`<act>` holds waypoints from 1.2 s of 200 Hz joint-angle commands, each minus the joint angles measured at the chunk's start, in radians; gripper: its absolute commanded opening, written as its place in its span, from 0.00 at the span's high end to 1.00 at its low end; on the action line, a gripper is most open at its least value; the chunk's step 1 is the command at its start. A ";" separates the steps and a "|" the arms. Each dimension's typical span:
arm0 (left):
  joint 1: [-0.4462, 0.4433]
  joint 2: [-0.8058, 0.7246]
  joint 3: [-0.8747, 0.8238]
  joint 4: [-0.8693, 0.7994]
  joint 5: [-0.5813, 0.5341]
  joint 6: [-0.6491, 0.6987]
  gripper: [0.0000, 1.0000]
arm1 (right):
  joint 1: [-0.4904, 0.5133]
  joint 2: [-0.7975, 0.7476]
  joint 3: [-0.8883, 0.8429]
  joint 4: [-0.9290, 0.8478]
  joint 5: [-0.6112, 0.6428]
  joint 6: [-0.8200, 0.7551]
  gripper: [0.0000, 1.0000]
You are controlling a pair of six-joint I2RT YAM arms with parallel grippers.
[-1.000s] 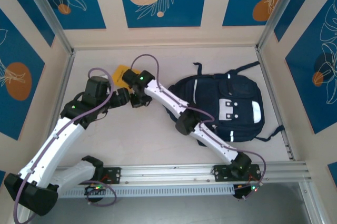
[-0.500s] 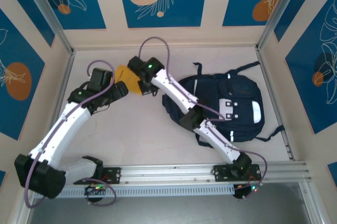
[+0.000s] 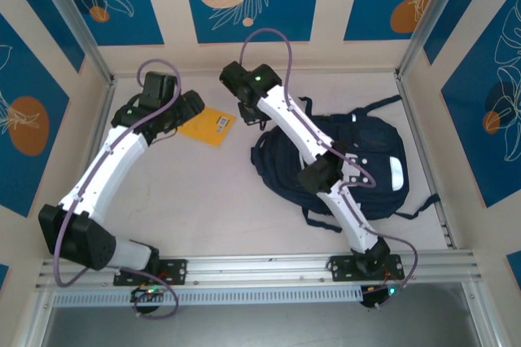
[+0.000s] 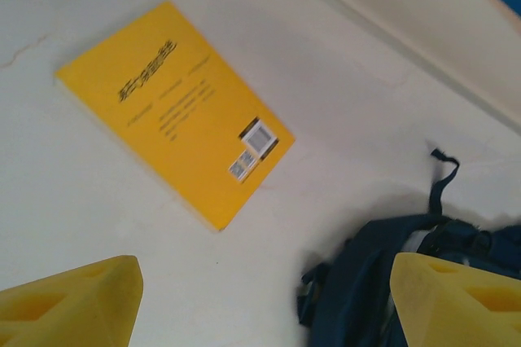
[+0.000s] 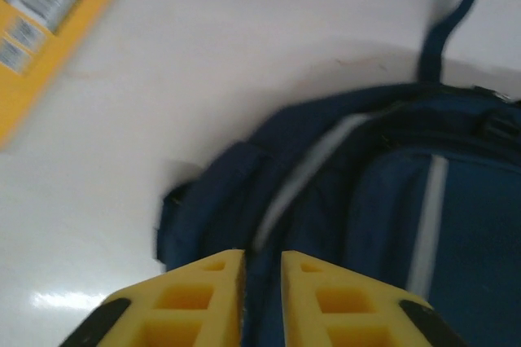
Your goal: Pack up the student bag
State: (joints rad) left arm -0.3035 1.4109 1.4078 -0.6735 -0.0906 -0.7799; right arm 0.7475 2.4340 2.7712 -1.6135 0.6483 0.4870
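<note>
The student bag (image 3: 383, 160), dark navy with white stripes, lies flat on the right half of the table. It also shows in the left wrist view (image 4: 366, 282) and the right wrist view (image 5: 391, 200). A yellow book (image 3: 207, 126) (image 4: 175, 111) (image 5: 37, 21) lies flat to the bag's left, barcode side up. My left gripper (image 3: 194, 107) (image 4: 262, 274) hovers open just left of the book with nothing between its fingers. My right gripper (image 3: 251, 115) (image 5: 262, 261) hangs over the bag's upper left corner, jaws a narrow gap apart and holding nothing.
Cream walls with blue panels close in the table on three sides. A metal rail (image 3: 269, 265) runs along the near edge by the arm bases. The bag's straps (image 3: 419, 204) trail toward the right wall. Bare tabletop (image 3: 195, 200) lies in front of the book.
Both arms have swung toward the back wall. The yellow book, partly covered by the grippers before, now lies free. The right jaws have parted a little.
</note>
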 commanded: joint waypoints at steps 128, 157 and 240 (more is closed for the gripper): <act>0.026 0.976 0.926 -0.260 -0.070 0.254 0.19 | 0.007 -0.979 -1.238 0.440 -0.198 -0.068 0.67; 0.041 1.179 1.150 -0.314 0.016 0.221 0.17 | 0.004 -1.146 -1.394 0.551 -0.325 -0.026 0.55; 0.062 1.269 1.114 -0.323 0.159 0.047 0.17 | 0.001 -1.292 -1.539 0.621 -0.421 0.014 0.55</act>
State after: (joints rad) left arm -0.2466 2.6534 2.5446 -0.9020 0.0105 -0.6571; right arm 0.7525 1.1614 1.2320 -1.0290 0.2718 0.4786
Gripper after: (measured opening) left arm 0.831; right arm 0.448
